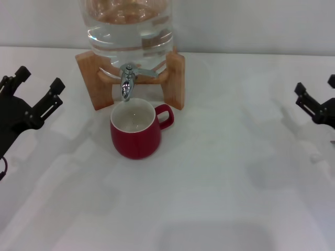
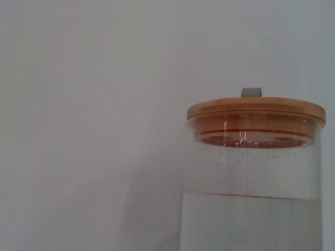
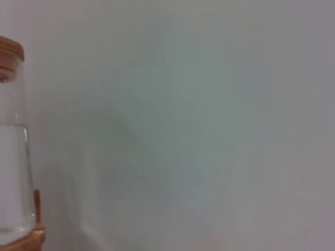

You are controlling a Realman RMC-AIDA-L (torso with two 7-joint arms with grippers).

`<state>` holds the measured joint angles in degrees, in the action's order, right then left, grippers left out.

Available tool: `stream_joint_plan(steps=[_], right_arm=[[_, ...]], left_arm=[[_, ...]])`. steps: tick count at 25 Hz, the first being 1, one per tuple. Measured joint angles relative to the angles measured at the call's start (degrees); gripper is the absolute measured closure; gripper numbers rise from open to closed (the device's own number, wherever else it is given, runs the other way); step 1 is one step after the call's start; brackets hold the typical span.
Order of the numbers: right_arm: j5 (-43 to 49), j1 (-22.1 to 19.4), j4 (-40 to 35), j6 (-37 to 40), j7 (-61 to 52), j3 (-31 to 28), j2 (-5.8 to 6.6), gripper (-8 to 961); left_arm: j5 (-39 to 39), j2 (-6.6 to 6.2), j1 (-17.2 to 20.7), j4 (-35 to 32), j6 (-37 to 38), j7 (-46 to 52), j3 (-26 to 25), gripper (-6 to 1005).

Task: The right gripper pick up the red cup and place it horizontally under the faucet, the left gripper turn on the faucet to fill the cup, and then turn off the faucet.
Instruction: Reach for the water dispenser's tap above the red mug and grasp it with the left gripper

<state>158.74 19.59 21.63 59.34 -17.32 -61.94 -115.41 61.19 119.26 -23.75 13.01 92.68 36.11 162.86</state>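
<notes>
Two pincers, left pincer (image 1: pixel 35 90) and right pincer (image 1: pixel 314 102), released, parked wide. Cup (image 1: pixel 136 130) upright under faucet (image 1: pixel 127 82); overflow risk if lever left open.

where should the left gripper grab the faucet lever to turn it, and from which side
Grip the thin lever near its free end, which juts toward the robot's right above the spout of the faucet. Come in from the front, above the red cup under the spout, with the fingers either side of the lever; the wooden stand crowds side approaches. The left gripper sits open at the table's left edge.
</notes>
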Motion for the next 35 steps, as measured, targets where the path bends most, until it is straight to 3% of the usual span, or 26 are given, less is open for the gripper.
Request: stream_joint_plan(steps=[9,20,27,35], right_arm=[[-0.10,1.30,-0.25,-4.05,-0.68,2.54,-0.59,96],[-0.81,1.77,-0.28,-7.21,-1.44,3.00,-0.81,95],[-0.83,1.77,-0.27,-7.48,-3.25,3.84,-0.78,96],[-4.74,2.59,-0.11,-7.54,-3.47,8.06,-0.78,95]], left_arm=[[-5.12,-0.25,-1.74,3.53,-0.37,8.56,0.10,114],[-16.51,-0.34,-8.61,18.78,0.74,29.60,0.11,114],[-26.92,-0.60,-14.48,31.53,7.66,38.02,0.18,114],[-33.78,-1.10,-20.19,41.02,17.63,42.55,0.25,113]])
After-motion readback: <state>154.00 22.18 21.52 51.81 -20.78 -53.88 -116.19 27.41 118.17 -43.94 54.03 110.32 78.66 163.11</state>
